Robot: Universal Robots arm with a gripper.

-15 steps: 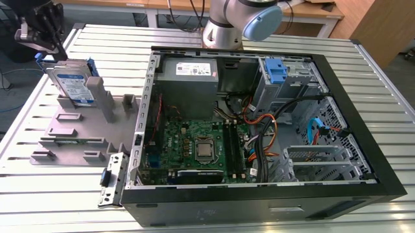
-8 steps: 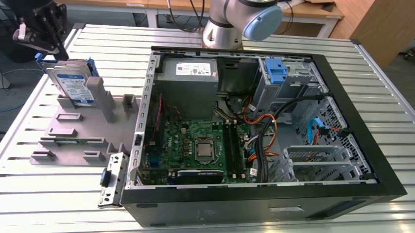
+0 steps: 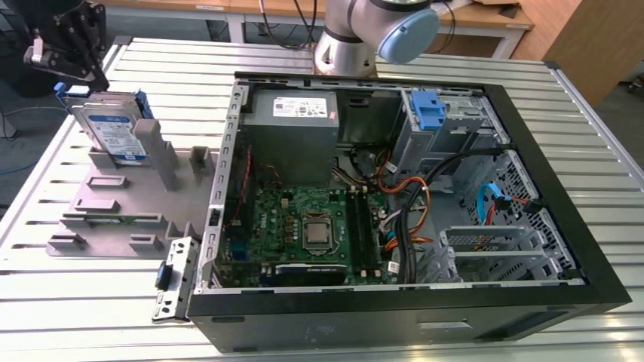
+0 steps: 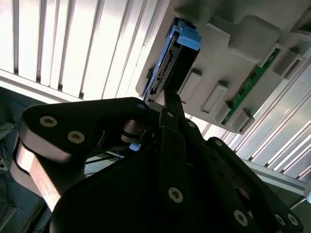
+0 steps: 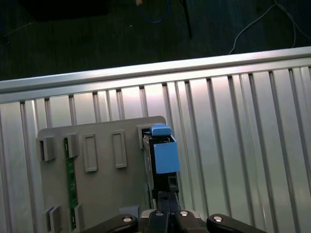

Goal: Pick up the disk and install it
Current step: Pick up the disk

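As the gripper (image 4: 169, 99) is seen closed on nothing, the disk (image 3: 108, 128), stood upright in the grey fixture (image 3: 121, 204) just beneath it, could be struck on its top edge and jammed or tipped if a descent were made unopened.
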